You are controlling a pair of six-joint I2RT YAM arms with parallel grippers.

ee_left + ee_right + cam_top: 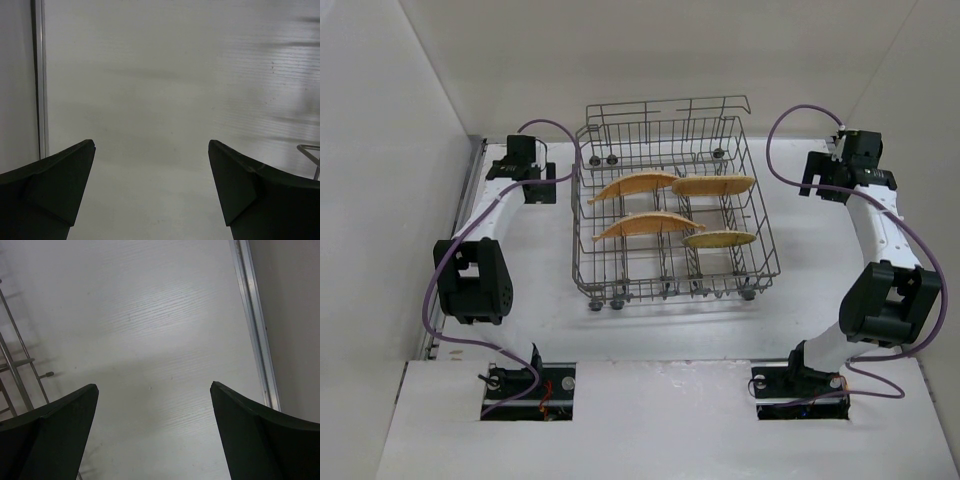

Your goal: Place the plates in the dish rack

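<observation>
Four orange-tan plates are standing on edge inside the dish rack [672, 287], slotted between the tine rows in two pairs: a far left plate [632, 186] and a far right plate [713, 185], then a near left plate [642, 225] and a near right plate [720, 239]. From above each one is showing as a thin sliver, so its long line is running across the rack from left to right, with the faces turned toward the far and near sides. They are all leaning rather than standing bolt upright, and the two on the left are lying slightly skewed.

To my eye they are looking thin, stiff and light, probably smooth enough to slip, so I am judging the exposed top rim the place to pinch, with one finger on each face. The wires are leaving little room lower down. With all four sitting in the rack, the loading is looking finished.

The rack itself is sitting in the middle of the white worktop [520, 300]. The arms are hanging to either side of it, well clear. The left fingers [50, 192] are gaping fully apart over bare worktop and gripping nothing. The right fingers [260, 437] are spread just as wide and are likewise carrying nothing.
</observation>
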